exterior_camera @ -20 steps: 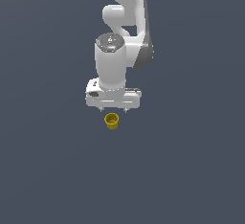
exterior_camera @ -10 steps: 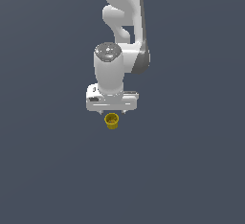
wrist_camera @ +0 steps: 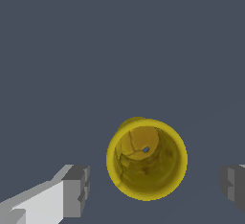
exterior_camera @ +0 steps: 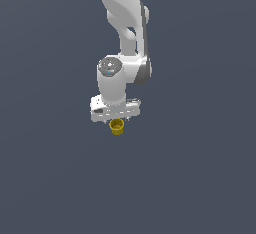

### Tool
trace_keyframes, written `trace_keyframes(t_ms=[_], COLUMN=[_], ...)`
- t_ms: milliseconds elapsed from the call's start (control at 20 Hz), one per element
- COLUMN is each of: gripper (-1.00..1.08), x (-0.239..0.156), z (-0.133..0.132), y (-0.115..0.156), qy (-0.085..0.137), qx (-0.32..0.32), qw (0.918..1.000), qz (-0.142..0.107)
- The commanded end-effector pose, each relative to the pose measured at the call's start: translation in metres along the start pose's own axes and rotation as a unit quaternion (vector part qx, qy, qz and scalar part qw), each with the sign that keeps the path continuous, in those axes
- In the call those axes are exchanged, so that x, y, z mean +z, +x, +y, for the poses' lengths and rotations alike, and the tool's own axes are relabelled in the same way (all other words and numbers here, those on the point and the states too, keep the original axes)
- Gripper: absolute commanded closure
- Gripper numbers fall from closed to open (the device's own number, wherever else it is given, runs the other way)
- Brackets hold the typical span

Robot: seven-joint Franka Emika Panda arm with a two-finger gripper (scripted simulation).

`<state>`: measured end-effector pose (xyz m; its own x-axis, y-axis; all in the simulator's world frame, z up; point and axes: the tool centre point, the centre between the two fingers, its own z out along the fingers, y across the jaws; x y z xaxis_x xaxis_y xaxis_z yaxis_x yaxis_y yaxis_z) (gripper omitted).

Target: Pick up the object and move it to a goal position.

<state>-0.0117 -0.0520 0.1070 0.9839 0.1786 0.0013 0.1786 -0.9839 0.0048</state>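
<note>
The object, a small yellow cup point(exterior_camera: 117, 126) with a hollow top, stands upright on the dark grey floor, just under the white hand of my arm. In the wrist view the cup point(wrist_camera: 146, 158) is seen from above, with its open mouth and a small hole in its bottom. My gripper point(wrist_camera: 154, 185) is open, one grey fingertip point(wrist_camera: 76, 189) on each side of the cup and a clear gap between each and the rim. In the exterior view my gripper point(exterior_camera: 116, 122) hangs right over the cup, its fingers mostly hidden by the hand.
A plain dark grey floor point(exterior_camera: 200, 178) spreads all around the cup. No other object shows in either view.
The hand has come down closer to the cup and the arm's upper links have shifted. The cup has stayed where it was.
</note>
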Motion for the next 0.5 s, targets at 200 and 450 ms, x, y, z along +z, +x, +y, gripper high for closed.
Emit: trace_keyframes(t_ms=[200, 450], gripper=[-0.92, -0.92], x=[0.0102, 0.0132], z=[0.0011, 0.0013], y=[-0.0036, -0.0037], qy=[0.002, 0.002], qx=[-0.018, -0.016], qw=[0.9998, 0.9999], qz=[-0.001, -0.001])
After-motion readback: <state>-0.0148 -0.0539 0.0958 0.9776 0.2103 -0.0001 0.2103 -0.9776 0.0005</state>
